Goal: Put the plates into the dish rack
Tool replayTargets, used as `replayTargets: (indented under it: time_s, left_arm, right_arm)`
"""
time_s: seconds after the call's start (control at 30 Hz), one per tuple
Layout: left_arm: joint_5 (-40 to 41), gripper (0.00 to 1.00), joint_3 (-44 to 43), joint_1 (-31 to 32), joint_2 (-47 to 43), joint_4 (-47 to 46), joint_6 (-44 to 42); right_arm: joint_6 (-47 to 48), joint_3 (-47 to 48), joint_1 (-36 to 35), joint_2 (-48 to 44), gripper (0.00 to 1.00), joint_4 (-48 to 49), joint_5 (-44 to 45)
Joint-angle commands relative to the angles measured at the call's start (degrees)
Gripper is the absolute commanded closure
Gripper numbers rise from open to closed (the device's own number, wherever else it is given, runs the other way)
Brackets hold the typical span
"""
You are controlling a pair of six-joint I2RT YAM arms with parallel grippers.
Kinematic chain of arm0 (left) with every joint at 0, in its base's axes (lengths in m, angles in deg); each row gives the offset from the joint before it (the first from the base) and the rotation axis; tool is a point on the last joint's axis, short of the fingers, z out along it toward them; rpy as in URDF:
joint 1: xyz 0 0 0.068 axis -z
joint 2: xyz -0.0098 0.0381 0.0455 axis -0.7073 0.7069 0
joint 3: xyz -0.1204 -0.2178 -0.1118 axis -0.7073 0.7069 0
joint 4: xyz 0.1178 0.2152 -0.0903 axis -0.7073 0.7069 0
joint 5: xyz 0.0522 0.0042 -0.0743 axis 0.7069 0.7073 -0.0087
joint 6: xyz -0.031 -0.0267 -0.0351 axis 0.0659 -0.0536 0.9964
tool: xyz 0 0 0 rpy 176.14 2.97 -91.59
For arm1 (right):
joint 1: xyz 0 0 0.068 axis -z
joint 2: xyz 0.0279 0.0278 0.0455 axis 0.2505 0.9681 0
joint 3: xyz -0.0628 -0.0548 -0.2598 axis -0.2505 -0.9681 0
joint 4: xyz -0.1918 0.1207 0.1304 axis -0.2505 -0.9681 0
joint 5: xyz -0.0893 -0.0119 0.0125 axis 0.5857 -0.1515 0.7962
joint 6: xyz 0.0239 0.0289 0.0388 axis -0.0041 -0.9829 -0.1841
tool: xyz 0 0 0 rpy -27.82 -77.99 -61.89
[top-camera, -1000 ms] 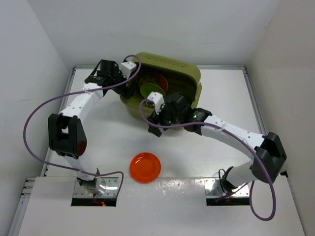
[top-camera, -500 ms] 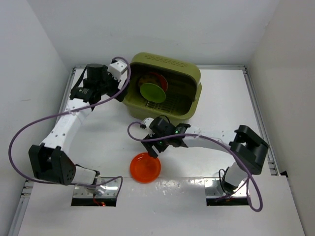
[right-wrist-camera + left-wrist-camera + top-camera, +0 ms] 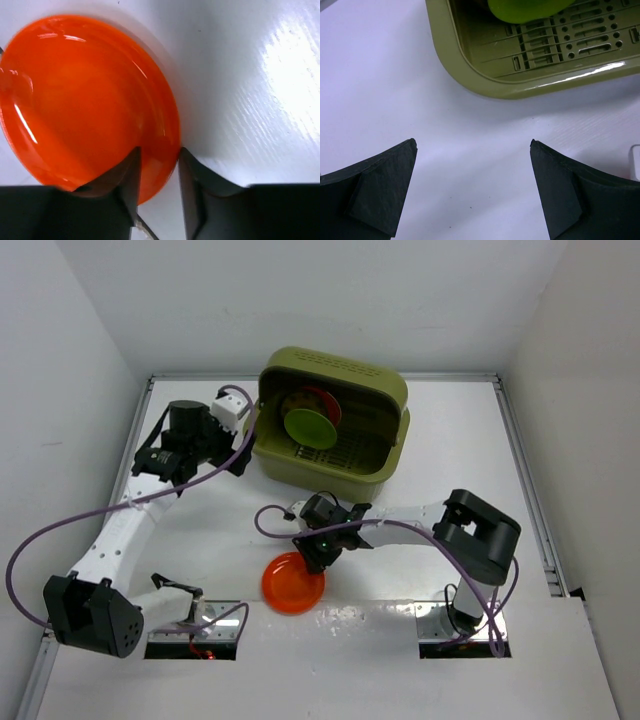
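Right hand (image 3: 159, 150): reached low toward the near middle of the counter (image 3: 450, 470), forearm stretched leftward across it. Its two fingers straddle the far rim of the orange-red plate (image 3: 85, 100), one finger inside the dish and one outside, only the outer one at the rim; the hand is still narrowing onto it. The plate lies flat on the counter near the front edge, well apart from the dish rack (image 3: 385, 400).

Left hand (image 3: 473, 141): spread to full width and holding nothing, hovering over bare counter just beside the rack's left near corner.

Inside the rack, a lime green plate (image 3: 310, 428) stands tilted against the back wall. A second orange-red plate (image 3: 322, 400) behind it shows only as a crescent. In the left wrist view the green plate is cut off at the top edge. The right fingers' bases are lost in shadow.
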Motion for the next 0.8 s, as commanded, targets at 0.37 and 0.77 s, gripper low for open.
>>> replayTargets:
  time_s: [0.37,0.77]
  left_arm:
    - [0.24,0.00,3.28,-0.22,-6.93,0.63,2.89]
    - [1.47,0.00,2.23,-0.22,-6.40,-0.51,2.89]
  right_arm:
    - [-1.98,-1.79,-1.29,-7.81,1.00,-1.28,3.79]
    - [9.96,7.96,-1.03,-22.68,1.00,-3.20,11.52]
